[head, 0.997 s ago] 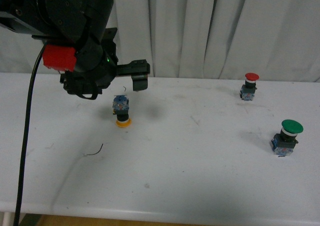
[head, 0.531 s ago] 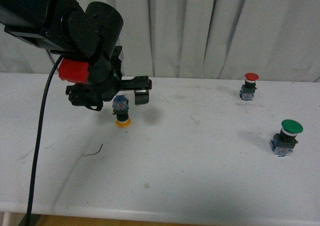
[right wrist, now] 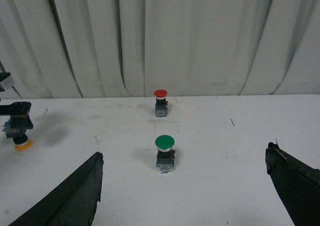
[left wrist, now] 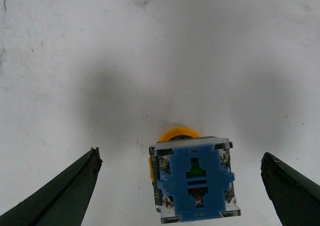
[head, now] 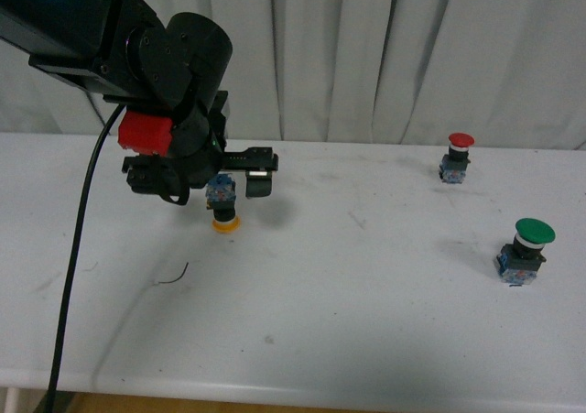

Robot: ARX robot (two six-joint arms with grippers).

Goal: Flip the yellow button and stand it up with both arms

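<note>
The yellow button [head: 222,208] rests upside down on the white table [head: 348,303], with its yellow cap on the surface and its blue base [left wrist: 195,186] facing up. My left gripper [head: 229,188] hangs open right over it. In the left wrist view its fingers [left wrist: 70,191] stand wide on both sides of the base without touching it, so the left gripper [left wrist: 180,157] holds nothing. The right gripper [right wrist: 184,155] is open and empty, out of the front view, looking at the table from afar. It sees the yellow button [right wrist: 19,136] at the left edge.
A red-capped button [head: 460,157] stands upright at the back right. A larger green-capped button [head: 526,248] is nearer on the right. A thin dark wire scrap [head: 174,276] lies in front of the yellow button. White curtains [head: 385,56] hang behind the table.
The left arm has come down and shifted slightly right, bringing its open fingers from above and beside the yellow button to either side of it. The button has not moved.
</note>
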